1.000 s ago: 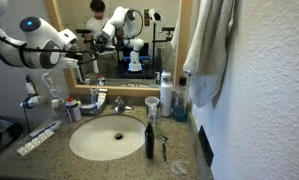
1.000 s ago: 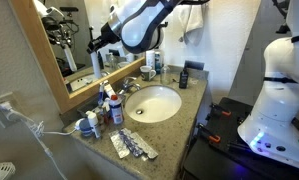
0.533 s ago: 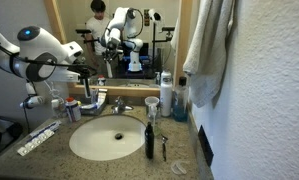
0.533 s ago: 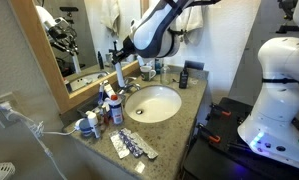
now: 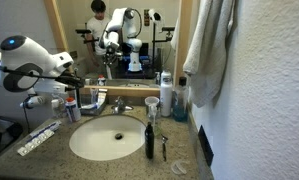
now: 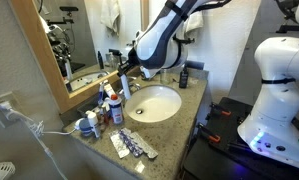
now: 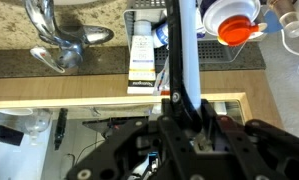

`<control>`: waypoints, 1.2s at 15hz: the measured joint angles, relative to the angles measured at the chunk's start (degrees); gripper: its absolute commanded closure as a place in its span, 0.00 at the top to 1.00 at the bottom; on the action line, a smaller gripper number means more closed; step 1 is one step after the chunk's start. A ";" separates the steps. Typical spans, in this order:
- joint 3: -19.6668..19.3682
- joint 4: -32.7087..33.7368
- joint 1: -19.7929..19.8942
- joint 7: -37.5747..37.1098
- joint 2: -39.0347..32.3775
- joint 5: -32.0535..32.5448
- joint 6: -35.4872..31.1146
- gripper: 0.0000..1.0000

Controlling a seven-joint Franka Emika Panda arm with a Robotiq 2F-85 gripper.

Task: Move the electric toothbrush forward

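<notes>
My gripper (image 7: 181, 100) is shut on the electric toothbrush (image 7: 189, 45), a slim black and pale blue stick that runs up from the jaws in the wrist view. In both exterior views the gripper (image 5: 82, 88) (image 6: 126, 68) hangs low over the crowd of toiletries at the back of the counter, beside the faucet (image 5: 119, 103) and under the mirror. In the second of those views the toothbrush shows as a pale stick running down from the gripper.
The oval sink (image 5: 109, 140) (image 6: 155, 104) fills the middle of the granite counter. A tall black bottle (image 5: 149, 138) stands at its rim. Blister packs (image 5: 37, 138) (image 6: 134, 147) lie at the counter's end. A towel (image 5: 209, 50) hangs by the wall. An orange-ringed white cap (image 7: 232, 20) is close by.
The arm has come down from high in front of the mirror to just above the toiletries at the back of the counter.
</notes>
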State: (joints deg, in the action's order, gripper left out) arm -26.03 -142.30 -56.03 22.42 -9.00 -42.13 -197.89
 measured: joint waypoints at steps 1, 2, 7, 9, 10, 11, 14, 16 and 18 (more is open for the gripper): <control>-1.40 0.01 -2.23 0.35 0.06 -1.29 0.00 0.12; -2.95 0.01 -4.56 1.03 0.09 -2.73 0.00 0.12; -12.23 -0.03 -18.04 3.32 0.07 -10.24 0.07 0.12; -16.10 -0.13 -23.62 3.34 0.03 -12.24 0.11 0.12; -17.96 -0.24 -26.31 3.34 0.00 -13.00 0.11 0.12; -19.65 -0.46 -28.80 3.34 -0.04 -13.51 0.11 0.12; -24.68 -1.64 -35.84 3.34 -0.49 -13.96 0.11 0.12; -27.43 -2.53 -39.65 3.29 -0.64 -13.96 0.11 0.12; -29.78 -3.27 -42.86 3.23 -0.66 -13.92 0.11 0.12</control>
State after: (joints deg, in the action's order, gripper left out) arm -55.81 -145.57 -98.90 25.64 -9.65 -56.05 -197.78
